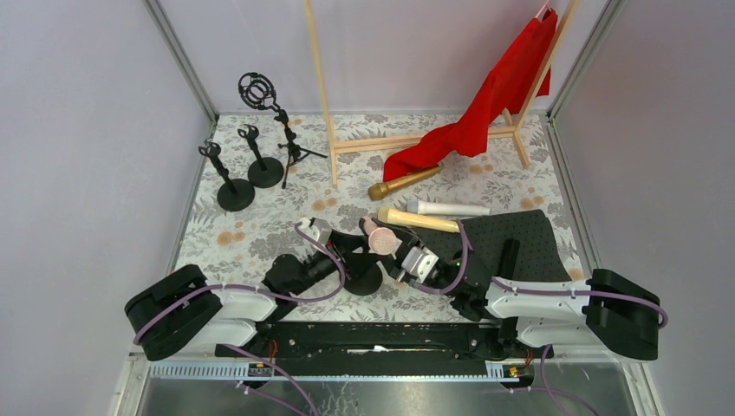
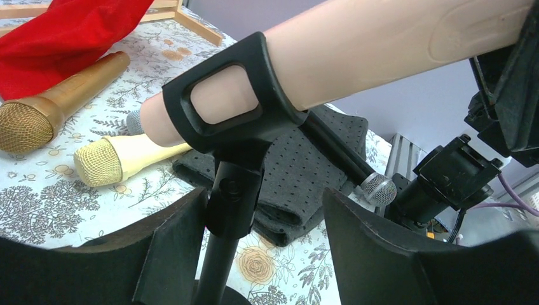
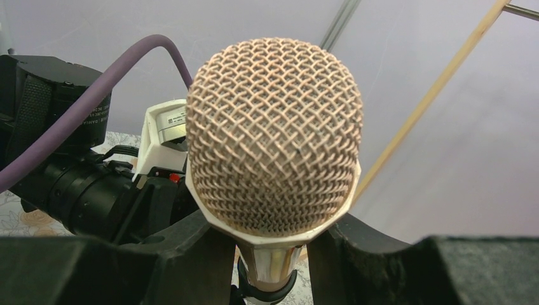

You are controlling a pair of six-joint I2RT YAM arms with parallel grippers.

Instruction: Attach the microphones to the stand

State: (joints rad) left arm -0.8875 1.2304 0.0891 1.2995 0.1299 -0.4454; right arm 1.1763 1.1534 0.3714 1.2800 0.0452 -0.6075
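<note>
The pink microphone (image 1: 379,236) sits in the black clip (image 2: 232,108) of a round-based stand (image 1: 361,279), between the two arms. My right gripper (image 3: 273,249) is shut on its body just under the mesh head (image 3: 273,136). My left gripper (image 2: 264,200) is open around the stand's stem (image 2: 230,203), which is close to the left finger. The gold microphone (image 1: 403,183), the white microphone (image 1: 446,208) and the pale yellow microphone (image 1: 416,219) lie on the floral table beyond.
Two small round-based stands (image 1: 235,186) (image 1: 263,166) and a tripod with a shock mount (image 1: 276,117) are at the back left. A wooden rack with red cloth (image 1: 485,108) is behind. A dark dotted mat (image 1: 529,238) on the right carries a black microphone (image 2: 378,189).
</note>
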